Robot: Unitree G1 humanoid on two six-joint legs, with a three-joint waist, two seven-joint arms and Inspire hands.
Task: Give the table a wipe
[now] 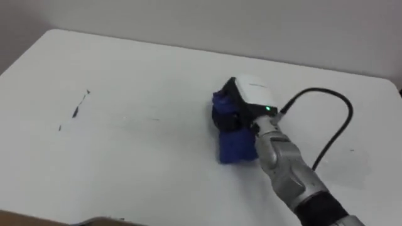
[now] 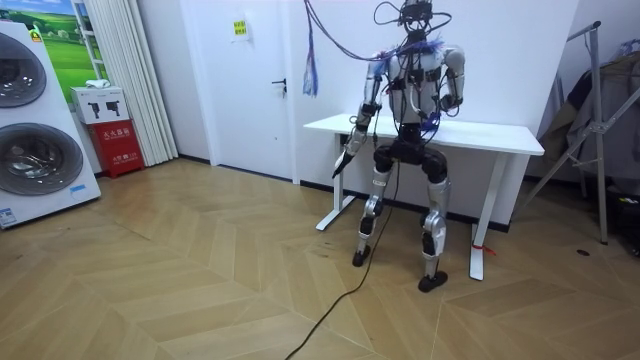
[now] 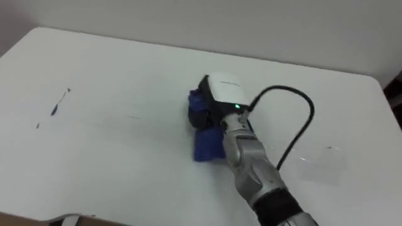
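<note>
A blue cloth (image 1: pixel 233 148) lies right of the middle of the white table (image 1: pixel 138 69). My right hand (image 1: pixel 244 108) grips the cloth's far end, fingers shut on it. Thin dark marks (image 1: pixel 76 112) streak the table far to the left, well apart from the cloth. In the room view I stand at the table's near side with my back to the camera, knees bent. My left hand (image 2: pixel 341 163) hangs straight-fingered below the table's edge on the room view's left.
The table's far edge runs along a pale wall (image 1: pixel 251 25). On the room view's left stand washing machines (image 2: pixel 30 120) and a red box (image 2: pixel 120 148); a metal rack (image 2: pixel 600 120) stands on its right.
</note>
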